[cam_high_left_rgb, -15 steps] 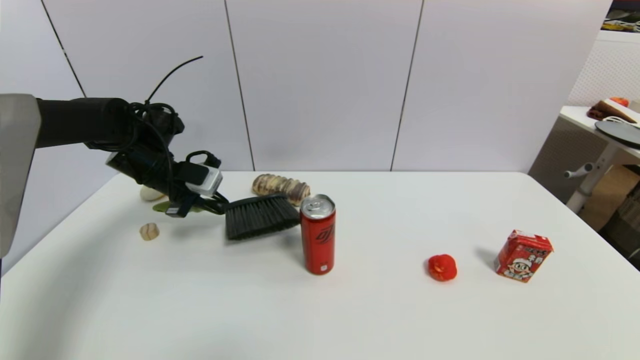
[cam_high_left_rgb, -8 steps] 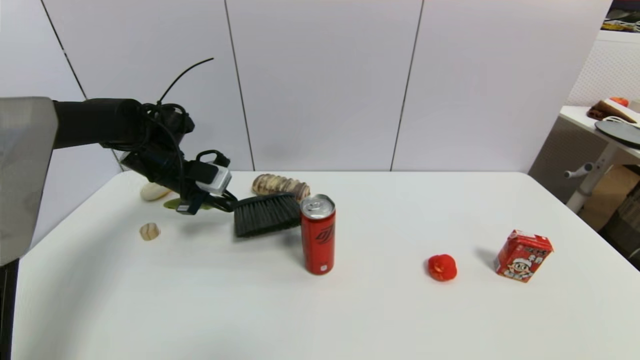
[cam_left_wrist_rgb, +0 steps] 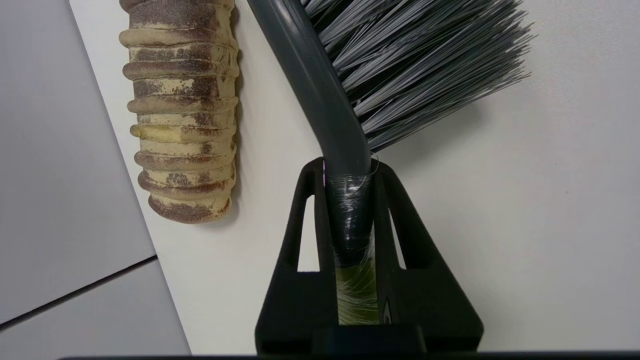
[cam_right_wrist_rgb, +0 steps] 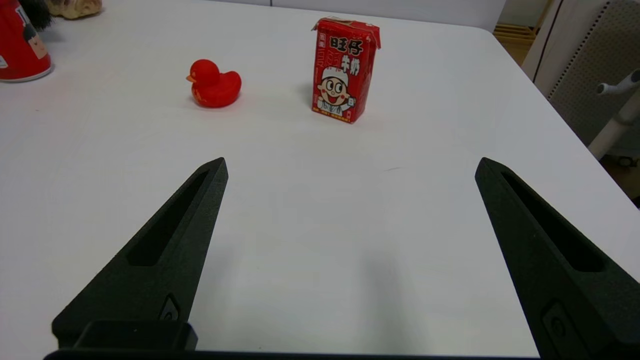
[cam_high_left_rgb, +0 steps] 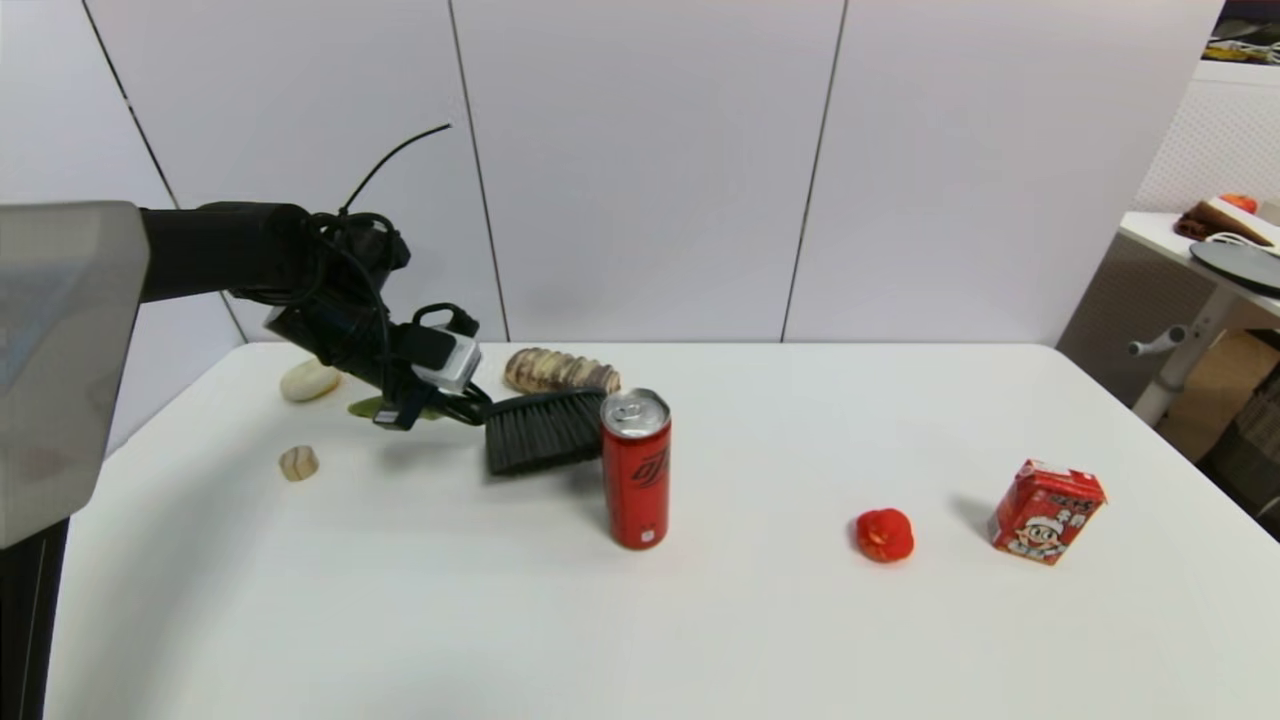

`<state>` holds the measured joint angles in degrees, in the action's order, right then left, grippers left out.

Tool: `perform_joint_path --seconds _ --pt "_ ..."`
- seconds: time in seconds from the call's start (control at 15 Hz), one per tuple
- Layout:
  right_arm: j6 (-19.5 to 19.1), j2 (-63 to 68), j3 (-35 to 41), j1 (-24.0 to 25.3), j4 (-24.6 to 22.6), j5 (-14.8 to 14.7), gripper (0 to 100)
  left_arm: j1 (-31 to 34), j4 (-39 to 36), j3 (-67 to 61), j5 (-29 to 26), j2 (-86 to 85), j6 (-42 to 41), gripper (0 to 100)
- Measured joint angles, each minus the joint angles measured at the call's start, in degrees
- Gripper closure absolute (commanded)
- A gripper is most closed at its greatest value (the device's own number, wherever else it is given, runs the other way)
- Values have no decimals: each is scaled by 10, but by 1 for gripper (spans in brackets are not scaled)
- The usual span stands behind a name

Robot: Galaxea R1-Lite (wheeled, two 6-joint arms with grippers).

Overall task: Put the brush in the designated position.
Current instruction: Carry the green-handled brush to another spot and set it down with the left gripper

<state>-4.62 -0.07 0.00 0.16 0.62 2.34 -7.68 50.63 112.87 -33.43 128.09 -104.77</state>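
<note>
Two black fingers of my left gripper (cam_left_wrist_rgb: 350, 167) clamp the brush (cam_high_left_rgb: 540, 432) by its handle, bristles hanging at nine o'clock of the red can (cam_high_left_rgb: 636, 468), so I should carry it level and clear of that can.

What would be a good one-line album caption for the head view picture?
Left gripper holds a black-bristled, lime-handled hand brush beside a tall red drink can on the white table.

I am seeing the brush (cam_left_wrist_rgb: 320, 90) showing smooth matt plastic with stiff bristles, the can (cam_high_left_rgb: 636, 468) showing glossy metal, the carton (cam_right_wrist_rgb: 345, 70) showing printed paper, and the bench (cam_high_left_rgb: 760, 620) showing smooth matt white.
</note>
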Motion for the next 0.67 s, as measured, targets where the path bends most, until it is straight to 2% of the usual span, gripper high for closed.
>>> perform_joint_path --seconds 0.67 --pt "1 0 0 0 0 0 0 -8 0 2 -35 12 -12 100"
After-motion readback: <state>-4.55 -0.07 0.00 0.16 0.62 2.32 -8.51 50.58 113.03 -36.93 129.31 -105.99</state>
